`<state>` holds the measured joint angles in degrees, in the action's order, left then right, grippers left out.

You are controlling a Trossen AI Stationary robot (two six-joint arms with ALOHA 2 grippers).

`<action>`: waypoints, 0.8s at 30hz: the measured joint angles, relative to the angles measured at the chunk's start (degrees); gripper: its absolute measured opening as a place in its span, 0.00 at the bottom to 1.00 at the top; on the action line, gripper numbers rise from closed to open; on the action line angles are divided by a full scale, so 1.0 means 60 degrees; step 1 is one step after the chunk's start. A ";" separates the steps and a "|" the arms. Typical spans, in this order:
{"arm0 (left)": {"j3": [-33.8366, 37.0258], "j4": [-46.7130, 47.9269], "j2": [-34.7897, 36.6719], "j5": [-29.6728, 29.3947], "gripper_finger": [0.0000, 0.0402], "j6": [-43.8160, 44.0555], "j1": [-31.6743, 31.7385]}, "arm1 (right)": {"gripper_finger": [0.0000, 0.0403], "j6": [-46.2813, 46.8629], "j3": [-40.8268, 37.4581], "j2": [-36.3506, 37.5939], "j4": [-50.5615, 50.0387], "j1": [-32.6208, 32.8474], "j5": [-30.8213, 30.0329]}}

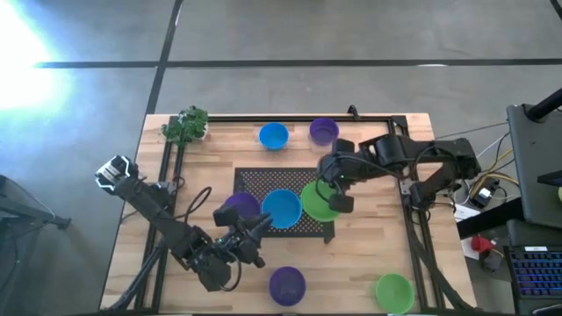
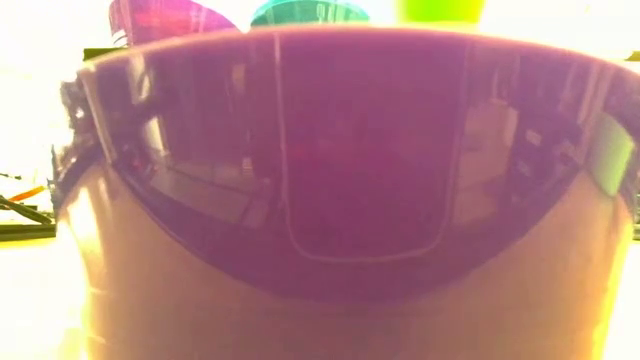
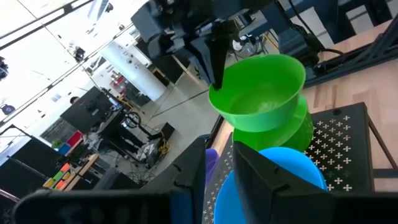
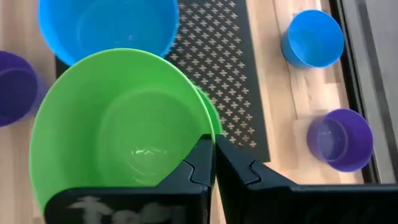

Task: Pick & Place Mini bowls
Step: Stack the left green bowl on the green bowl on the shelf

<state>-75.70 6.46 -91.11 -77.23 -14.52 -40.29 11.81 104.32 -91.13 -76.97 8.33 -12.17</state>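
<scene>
No text, label, brand, number or sign can be read in any of the views. The bowls, the black stand, the table and both arms show no legible markings, and the shapes in the room beyond the table are too blurred to make out any lettering.

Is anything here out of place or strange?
Yes. The right gripper holds a green bowl tilted by its rim above another green bowl on the black stand. Also, a purple bowl stands against the low camera and blocks nearly its whole view.
</scene>
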 joint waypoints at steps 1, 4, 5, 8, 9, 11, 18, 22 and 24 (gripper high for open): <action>0.0004 0.0000 0.0000 0.0000 0.20 0.0000 0.0000 | 0.02 0.0000 -0.0008 0.0000 0.0003 -0.0047 -0.0004; 0.0004 0.0000 0.0000 0.0000 0.20 0.0000 0.0000 | 0.02 0.0000 -0.0075 0.0000 0.0121 -0.0093 0.0006; 0.0004 0.0000 0.0001 0.0000 0.20 0.0000 0.0000 | 0.02 -0.0002 -0.0134 0.0000 0.0207 -0.0091 0.0009; 0.0004 0.0000 0.0004 0.0000 0.20 0.0000 0.0000 | 0.02 -0.0032 -0.0409 0.0000 0.0331 -0.0078 0.0037; 0.0004 0.0000 0.0004 0.0000 0.20 -0.0003 0.0000 | 0.02 -0.0038 -0.0502 0.0000 0.0322 -0.0078 0.0037; 0.0004 0.0000 0.0004 0.0000 0.20 -0.0004 0.0000 | 0.02 -0.0049 -0.0634 0.0000 0.0331 -0.0078 0.0034; 0.0007 0.0000 0.0007 0.0000 0.20 -0.0061 0.0000 | 0.02 -0.0066 -0.0716 0.0000 0.0390 -0.0078 0.0033; 0.0007 0.0000 0.0007 0.0000 0.20 -0.0055 0.0000 | 0.02 -0.0067 -0.0716 0.0000 0.0386 -0.0078 0.0033; 0.0007 0.0000 0.0007 0.0000 0.20 -0.0055 0.0000 | 0.02 -0.0072 -0.0716 0.0000 0.0389 -0.0078 0.0033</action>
<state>-75.66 6.46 -91.07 -77.23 -14.85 -40.29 11.38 100.03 -91.13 -74.64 7.86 -11.97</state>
